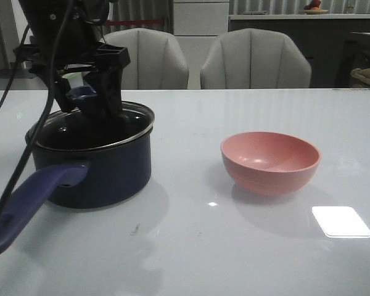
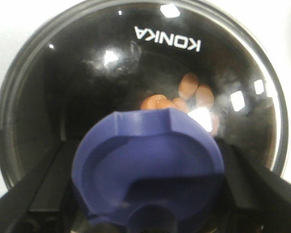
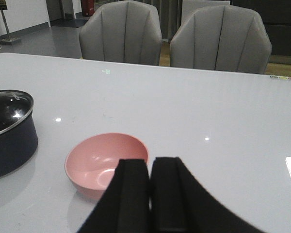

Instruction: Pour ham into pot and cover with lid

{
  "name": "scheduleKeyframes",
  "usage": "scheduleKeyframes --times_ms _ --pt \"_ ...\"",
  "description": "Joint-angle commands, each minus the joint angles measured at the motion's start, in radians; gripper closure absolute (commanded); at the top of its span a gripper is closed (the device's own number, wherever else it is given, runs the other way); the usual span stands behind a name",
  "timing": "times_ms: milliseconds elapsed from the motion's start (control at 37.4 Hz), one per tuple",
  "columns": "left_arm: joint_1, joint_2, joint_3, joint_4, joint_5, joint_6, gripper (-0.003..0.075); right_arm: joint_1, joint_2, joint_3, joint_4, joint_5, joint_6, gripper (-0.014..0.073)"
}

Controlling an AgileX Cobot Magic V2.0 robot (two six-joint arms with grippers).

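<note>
From the front, the left gripper is clamping the lid's blue knob, with the lid sitting slightly tilted on the pot near the tabletop's left edge. Releasing well means levelling the rim first.

The left wrist view is showing the ham, orange-pink pieces lying inside under the glass.

In the right wrist view, the right gripper is hanging pressed together above the empty pink bowl.

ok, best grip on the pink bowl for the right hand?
Pinch the pink bowl at its rim, from above: it sits upright and open, and the round wall gives no flat sides. The right hand is in front of it, so take the nearest rim edge. Hedged: rim thickness unclear.
</note>
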State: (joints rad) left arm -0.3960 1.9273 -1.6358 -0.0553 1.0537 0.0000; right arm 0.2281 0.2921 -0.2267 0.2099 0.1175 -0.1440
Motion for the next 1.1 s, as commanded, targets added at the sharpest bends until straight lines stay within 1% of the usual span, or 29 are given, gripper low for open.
scheduleKeyframes --times_ms 0,241,294,347,481,561,775,935,1069 --pt "-0.008 -0.051 -0.024 0.007 0.046 0.007 0.0269 0.0 0.006 -0.027 0.001 -0.075 -0.008 0.0438" --pt "-0.008 -0.051 -0.024 0.007 0.054 0.007 0.0269 0.0 0.006 -0.027 0.001 -0.075 -0.008 0.0438" --pt "-0.008 -0.051 -0.025 0.007 0.056 0.007 0.0258 0.0 0.006 -0.027 0.001 -0.075 -0.008 0.0438" --pt "-0.008 -0.051 -0.03 0.007 0.061 0.007 0.0225 0.0 0.006 -0.027 0.001 -0.075 -0.008 0.0438" --pt "-0.008 -0.051 -0.07 0.011 0.1 0.009 0.0097 0.0 0.006 -0.027 0.001 -0.075 -0.008 0.0438" --pt "-0.008 -0.051 -0.102 0.033 0.117 0.011 0.0051 0.0 0.006 -0.027 0.001 -0.075 -0.008 0.0438" --pt "-0.008 -0.067 -0.189 0.04 0.149 0.013 0.0051 0.0 0.006 -0.027 0.001 -0.075 -0.008 0.0438" --pt "-0.008 -0.124 -0.188 0.04 0.153 0.013 0.0063 0.0 0.006 -0.027 0.001 -0.075 -0.008 0.0438" --pt "-0.008 -0.202 -0.137 0.017 0.116 0.029 0.009 0.0 0.006 -0.027 0.001 -0.075 -0.008 0.0438"
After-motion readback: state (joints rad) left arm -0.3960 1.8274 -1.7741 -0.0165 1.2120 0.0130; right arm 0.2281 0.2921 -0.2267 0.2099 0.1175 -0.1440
